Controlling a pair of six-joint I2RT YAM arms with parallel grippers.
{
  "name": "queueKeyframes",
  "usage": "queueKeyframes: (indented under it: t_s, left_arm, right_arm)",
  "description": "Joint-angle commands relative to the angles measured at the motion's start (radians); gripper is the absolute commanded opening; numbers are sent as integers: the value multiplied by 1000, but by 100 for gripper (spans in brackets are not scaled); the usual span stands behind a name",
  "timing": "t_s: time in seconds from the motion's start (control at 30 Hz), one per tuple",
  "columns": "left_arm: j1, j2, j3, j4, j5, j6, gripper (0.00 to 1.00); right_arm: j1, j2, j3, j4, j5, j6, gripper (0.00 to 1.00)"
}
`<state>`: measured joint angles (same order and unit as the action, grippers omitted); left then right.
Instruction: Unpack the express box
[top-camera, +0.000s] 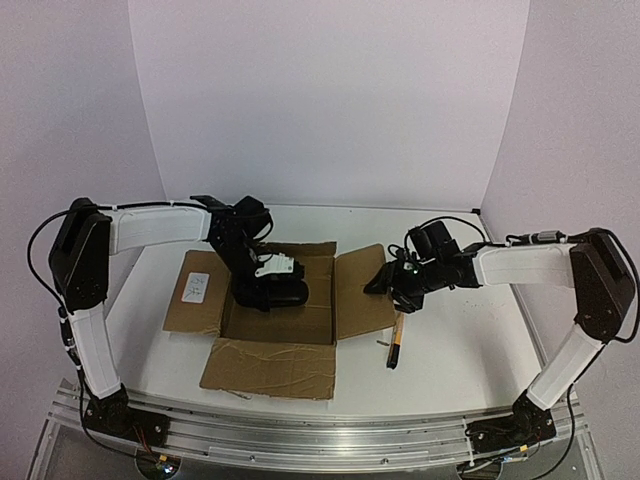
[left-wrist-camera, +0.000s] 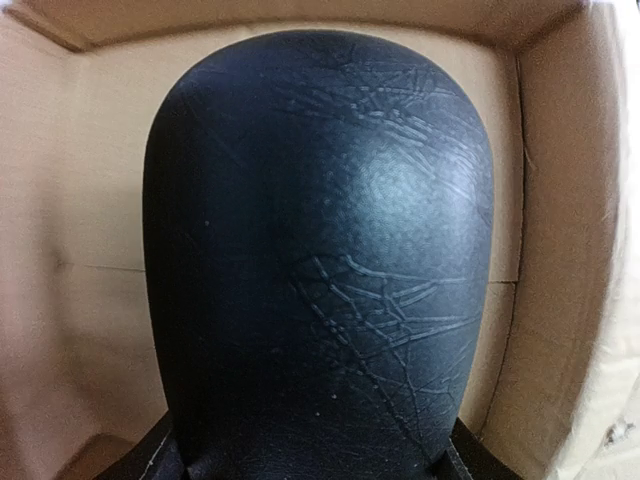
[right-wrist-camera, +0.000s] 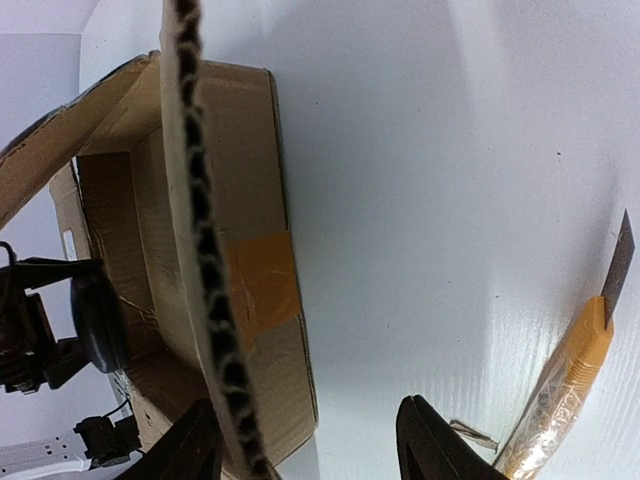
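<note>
The express box (top-camera: 270, 355) lies open mid-table with its flaps spread out. My left gripper (top-camera: 262, 285) reaches down into it. In the left wrist view a black oval object (left-wrist-camera: 320, 250) fills the frame between my fingers (left-wrist-camera: 165, 455), which press on its two sides, with the box's inner walls (left-wrist-camera: 80, 200) around it. My right gripper (top-camera: 385, 283) is at the box's right flap (top-camera: 360, 290). In the right wrist view that gripper (right-wrist-camera: 310, 450) stands open. The flap's corrugated edge (right-wrist-camera: 195, 200) runs between the fingers, close to the left one.
A yellow-black utility knife (top-camera: 395, 340) lies on the white table just right of the box, also beside my right gripper's finger as the knife (right-wrist-camera: 560, 400). A white label (top-camera: 197, 287) is on the left flap. White walls enclose the table.
</note>
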<state>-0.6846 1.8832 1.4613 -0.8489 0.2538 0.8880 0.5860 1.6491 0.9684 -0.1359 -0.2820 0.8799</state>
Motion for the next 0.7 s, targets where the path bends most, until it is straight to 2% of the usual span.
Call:
queueKeyframes:
  t_s: [0.0, 0.13, 0.17, 0.23, 0.37, 0.43, 0.53, 0.67]
  left_arm:
    - [3, -71, 137, -121, 45, -41, 0]
    - [55, -85, 266, -193, 91, -187, 0]
    - [85, -85, 303, -198, 89, -243, 0]
    - [159, -77, 377, -214, 71, -372, 0]
    - [348, -52, 522, -259, 45, -583, 0]
    - [459, -51, 532, -240, 21, -673, 0]
    - [614, -56, 463, -158, -38, -747, 0]
    - [740, -24, 334, -63, -93, -765, 0]
  right_arm:
    - [3, -51, -7, -22, 31, 1, 63]
    - [2, -72, -8, -25, 63, 2, 73]
    - [3, -80, -8, -26, 74, 2, 79]
    - [2, -92, -7, -29, 88, 1, 97]
    - [2, -99, 10, -46, 103, -12, 98]
    - [2, -101, 23, -66, 116, -20, 98]
    - [2, -107, 43, -98, 139, -38, 98]
    - [2, -121, 64, -136, 161, -63, 98]
